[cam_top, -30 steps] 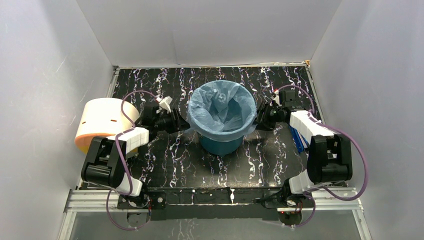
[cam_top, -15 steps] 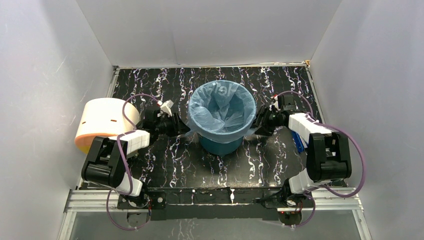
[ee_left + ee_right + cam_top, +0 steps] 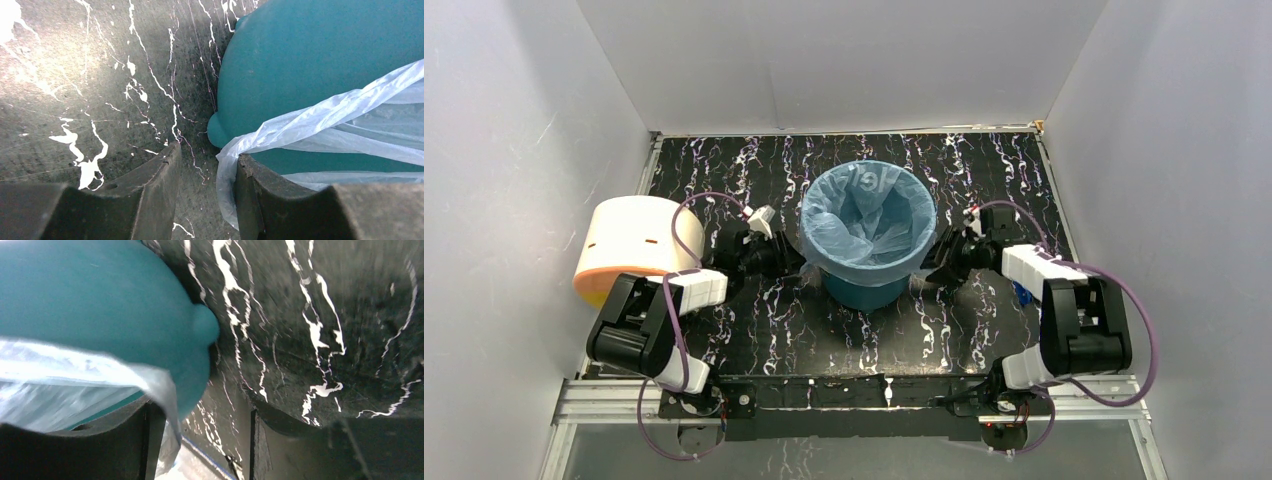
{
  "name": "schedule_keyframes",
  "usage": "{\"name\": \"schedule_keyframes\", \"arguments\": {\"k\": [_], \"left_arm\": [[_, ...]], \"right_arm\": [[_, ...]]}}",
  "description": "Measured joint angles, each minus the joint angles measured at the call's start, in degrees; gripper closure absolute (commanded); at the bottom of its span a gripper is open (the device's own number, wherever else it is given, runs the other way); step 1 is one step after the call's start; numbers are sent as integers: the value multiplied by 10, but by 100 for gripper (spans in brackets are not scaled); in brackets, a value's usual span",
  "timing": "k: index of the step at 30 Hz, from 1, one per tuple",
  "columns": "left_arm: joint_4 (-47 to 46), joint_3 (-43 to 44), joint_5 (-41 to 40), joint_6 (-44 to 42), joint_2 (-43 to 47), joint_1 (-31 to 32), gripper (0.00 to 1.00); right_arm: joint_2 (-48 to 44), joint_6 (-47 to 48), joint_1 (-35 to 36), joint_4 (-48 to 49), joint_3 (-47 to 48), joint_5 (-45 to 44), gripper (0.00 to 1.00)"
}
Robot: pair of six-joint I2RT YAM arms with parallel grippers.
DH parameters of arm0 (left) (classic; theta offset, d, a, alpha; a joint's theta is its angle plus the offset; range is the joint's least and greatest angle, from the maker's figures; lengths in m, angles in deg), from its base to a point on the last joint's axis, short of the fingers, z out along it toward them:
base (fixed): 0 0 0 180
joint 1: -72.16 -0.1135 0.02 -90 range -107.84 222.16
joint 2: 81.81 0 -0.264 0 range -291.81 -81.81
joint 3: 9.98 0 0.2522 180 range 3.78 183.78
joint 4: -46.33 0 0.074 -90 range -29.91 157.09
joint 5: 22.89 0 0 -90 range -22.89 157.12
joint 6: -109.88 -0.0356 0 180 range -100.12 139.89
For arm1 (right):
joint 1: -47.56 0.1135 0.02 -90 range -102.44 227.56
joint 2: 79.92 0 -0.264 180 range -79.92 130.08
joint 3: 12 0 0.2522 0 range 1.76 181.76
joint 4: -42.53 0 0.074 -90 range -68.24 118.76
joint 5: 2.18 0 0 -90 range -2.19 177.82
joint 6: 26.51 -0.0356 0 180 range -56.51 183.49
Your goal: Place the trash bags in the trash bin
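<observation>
Since the bag [image 3: 869,225] already lines the bin [image 3: 864,292], hem folded out over the rim, what's left looks like seating the skirt down the wall. Bin stands upright on the table [image 3: 764,330], axis vertical, one arm either side, about equally near.

Left gripper [image 3: 205,197]: jaws apart. Hem hangs in the gap against the bin-side finger, not pinched.

Right gripper [image 3: 200,440]: jaws apart too. Film is draped over the bin-side finger, edge dangling into the gap.

Bag is thin, translucent light blue and crinkly, twisted rope-like near the left jaws. Bin is smooth teal plastic, tapered, with a rounded nub [image 3: 217,135] on the wall. Film looks slippery, so it likely slides out unless pinched squarely.
</observation>
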Motion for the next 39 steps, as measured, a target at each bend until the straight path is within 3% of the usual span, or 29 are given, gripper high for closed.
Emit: {"name": "schedule_keyframes", "arguments": {"k": [6, 9, 12, 16, 20, 24, 27, 31, 35, 36, 39], "left_arm": [[-19, -8, 2, 10, -3, 3, 59], [-23, -8, 2, 15, -3, 3, 59], [-28, -8, 5, 19, -3, 3, 65], [-38, -8, 14, 18, -17, 3, 65], [-47, -8, 22, 20, -33, 3, 63], [-45, -8, 21, 19, -21, 3, 62], [-36, -7, 18, 13, -6, 3, 58], [-28, -6, 17, 9, -2, 3, 57], [-26, -6, 16, 9, -1, 3, 50], [-28, -6, 14, 10, 1, 3, 45], [-37, -10, 10, 14, 12, 3, 47]], "right_arm": [[35, -23, 0, 12, -36, 31, 48], [22, -24, 0, 18, -36, 8, 46], [24, -19, 0, 22, -36, -3, 45], [56, -13, 0, 25, -36, 9, 52], [54, 0, 0, -7, -29, -17, 38], [-5, 28, 0, -71, 3, -87, 26], [-61, 39, 0, -118, 55, -166, 11], [-132, 43, -2, -164, 137, -296, 6], [-188, 60, -6, -176, 215, -321, 14], [-196, 65, -6, -172, 229, -309, 17], [-194, 88, -6, -159, 298, -219, 30]]}}
